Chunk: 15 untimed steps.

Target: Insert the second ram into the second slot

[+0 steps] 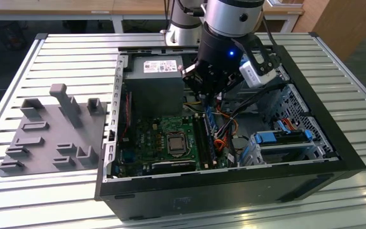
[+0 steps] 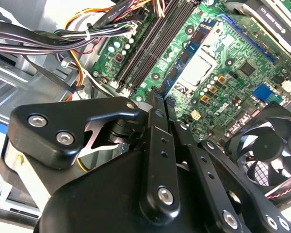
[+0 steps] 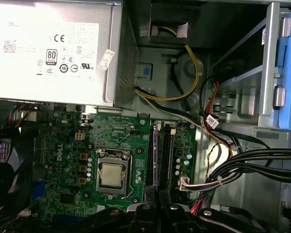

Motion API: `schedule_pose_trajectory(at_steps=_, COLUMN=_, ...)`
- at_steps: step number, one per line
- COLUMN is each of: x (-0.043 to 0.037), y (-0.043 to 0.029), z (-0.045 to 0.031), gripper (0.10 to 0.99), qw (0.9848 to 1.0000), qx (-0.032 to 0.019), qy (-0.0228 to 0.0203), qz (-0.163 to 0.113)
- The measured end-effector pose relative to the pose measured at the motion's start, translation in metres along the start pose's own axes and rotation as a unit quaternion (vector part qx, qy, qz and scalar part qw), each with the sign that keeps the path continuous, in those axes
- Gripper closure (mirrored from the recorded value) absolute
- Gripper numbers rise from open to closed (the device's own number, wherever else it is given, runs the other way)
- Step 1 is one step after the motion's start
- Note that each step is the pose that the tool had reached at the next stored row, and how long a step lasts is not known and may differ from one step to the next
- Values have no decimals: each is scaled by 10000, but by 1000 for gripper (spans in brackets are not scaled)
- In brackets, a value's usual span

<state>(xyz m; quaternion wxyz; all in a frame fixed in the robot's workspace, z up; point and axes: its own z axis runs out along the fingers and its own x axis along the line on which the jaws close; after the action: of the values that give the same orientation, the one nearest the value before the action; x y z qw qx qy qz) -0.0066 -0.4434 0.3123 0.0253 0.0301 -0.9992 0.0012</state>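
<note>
Table: slatted aluminium bench (image 1: 75,47), and on it an open computer case (image 1: 234,191) lying on its side with the motherboard facing up.
Left of the exterior view: a grey fixture plate (image 1: 49,129) with moulded holders, well apart from the arm.
Arm: the silver-and-black robot arm (image 1: 234,19) reaches down over the middle of the case, between the power supply (image 1: 154,71) and the light-blue drive bay (image 1: 285,138).
Gripper: the gripper (image 1: 213,97) hangs above the board. Its fingers (image 2: 155,126) are drawn close together, tips almost meeting.
Task piece: the second ram (image 1: 213,131) is a blue stick with dark chips. It stands on edge along the memory slots, on the side nearest the processor socket (image 3: 110,175).
Wrist views: in both, the second ram (image 2: 186,53) (image 3: 154,155) runs straight out from under the fingertips, in line with them.
Contact: in the exterior view the tips look closed on the upper end of the stick. I cannot tell whether it is fully clicked down.
Neighbour: a black memory slot (image 3: 166,155) sits just beside the stick, on the cable side.
Cables: black bundles (image 3: 242,165) and orange leads sweep past the slots.
Fan: a black cooling fan (image 2: 266,145) sits beyond the processor socket.
</note>
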Motion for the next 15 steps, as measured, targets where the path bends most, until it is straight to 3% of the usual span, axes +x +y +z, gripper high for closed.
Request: schedule_pose_trajectory(at_steps=15, x=24, y=4, z=82, gripper=949, qw=10000, qx=0, qy=0, qz=-1)
